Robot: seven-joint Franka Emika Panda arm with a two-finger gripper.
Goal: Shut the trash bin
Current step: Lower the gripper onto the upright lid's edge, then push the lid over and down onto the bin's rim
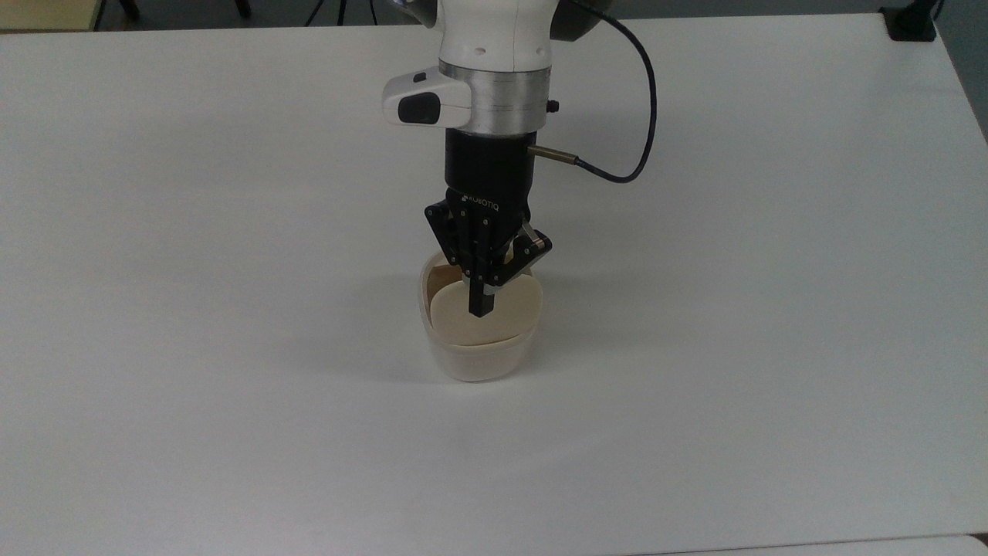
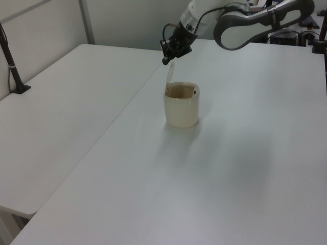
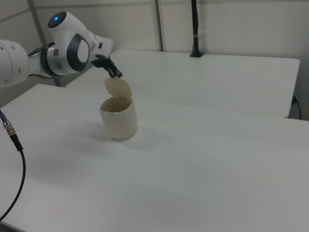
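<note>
The trash bin [image 1: 478, 357] is a small cream-white tub standing in the middle of the white table [image 1: 231, 232]. Its flat beige lid [image 1: 459, 320] stands hinged up, almost vertical, and the tub's mouth is open. In the left view the bin [image 2: 181, 107] has its lid [image 2: 169, 79] rising at the left view's left rim; in the right view the bin [image 3: 119, 118] carries the lid [image 3: 119, 88] upright. My gripper [image 1: 480, 306] is shut, pointing down right at the lid's top edge [image 2: 165, 60] [image 3: 118, 74]. I cannot tell whether it touches the lid.
A black cable [image 1: 633, 147] loops off the wrist. A second white table [image 2: 61, 112] adjoins this one. A black post [image 2: 11, 61] is clamped at its far side, the same post [image 3: 194, 29] in the right view. A clamp base [image 1: 911, 22] sits at the table's far corner.
</note>
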